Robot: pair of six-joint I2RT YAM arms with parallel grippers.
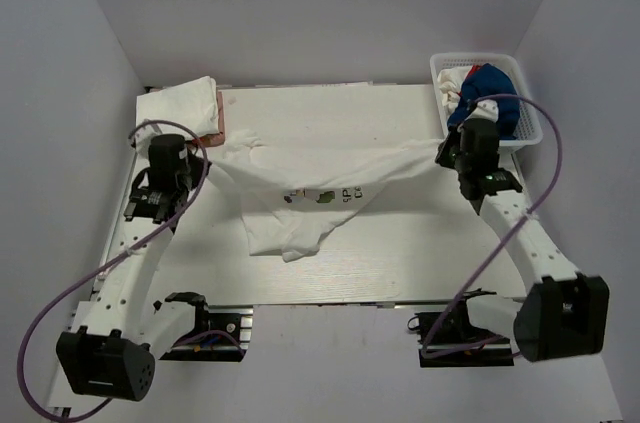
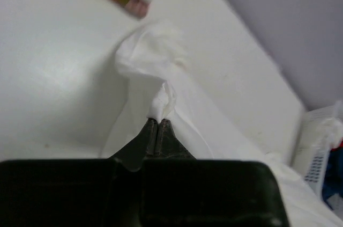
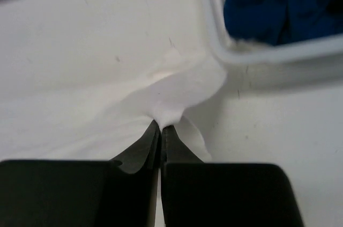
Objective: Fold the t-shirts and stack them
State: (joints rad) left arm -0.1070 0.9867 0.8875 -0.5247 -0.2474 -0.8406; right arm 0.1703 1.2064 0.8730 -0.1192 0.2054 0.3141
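A white t-shirt point(image 1: 310, 198) with a small green print hangs stretched across the table between my two grippers, its lower part bunched on the tabletop. My left gripper point(image 1: 207, 155) is shut on the shirt's left end; in the left wrist view the cloth point(image 2: 161, 98) is pinched at the gripper point(image 2: 158, 121). My right gripper point(image 1: 442, 155) is shut on the shirt's right end; in the right wrist view the cloth point(image 3: 177, 95) is pinched at the gripper point(image 3: 162, 125). A folded white shirt point(image 1: 182, 103) lies at the back left corner.
A white basket point(image 1: 525, 103) at the back right holds blue, white and red clothes point(image 1: 490, 93); its rim also shows in the right wrist view point(image 3: 268, 55). A reddish-brown edge point(image 1: 220, 113) shows beside the folded shirt. Grey walls enclose the table.
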